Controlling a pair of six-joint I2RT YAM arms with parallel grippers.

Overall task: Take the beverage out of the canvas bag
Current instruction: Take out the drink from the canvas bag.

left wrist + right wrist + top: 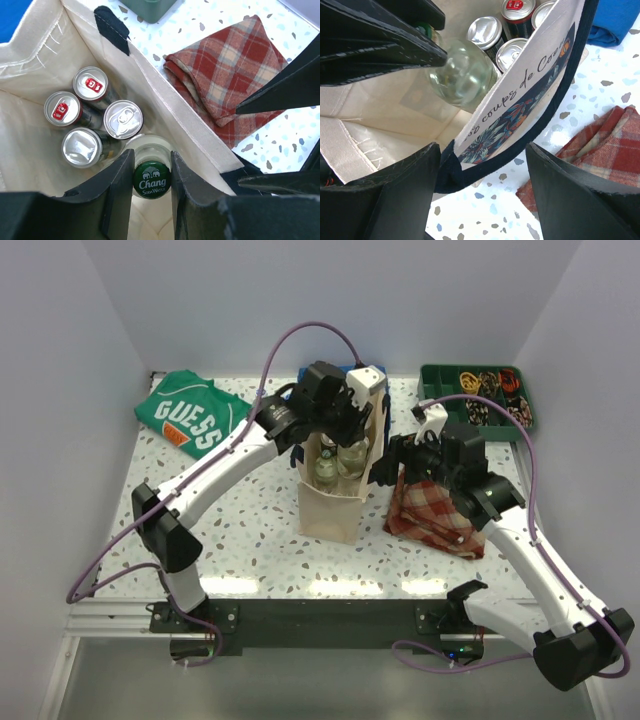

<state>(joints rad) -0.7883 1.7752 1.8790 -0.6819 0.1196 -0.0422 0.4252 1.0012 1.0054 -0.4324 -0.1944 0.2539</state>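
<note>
The cream canvas bag (330, 512) stands upright mid-table, its navy handles hanging down outside. In the left wrist view, its inside wall (167, 102) holds several cans (123, 119) and a clear glass bottle with a green "Chang Soda Water" cap (151, 178). My left gripper (152, 172) reaches into the bag from above (338, 435) and is shut on the bottle's neck. My right gripper (484, 146) is open at the bag's right rim (392, 462). The navy handle (520, 142) lies between its jaws, against the left finger. The bottle's body (462, 75) shows inside the bag.
A red plaid cloth (435, 512) lies right of the bag, under my right arm. A green GUESS shirt (190, 412) is at the back left. A green tray (430, 375) of small parts is at the back right. A blue cloth (612, 20) lies behind the bag.
</note>
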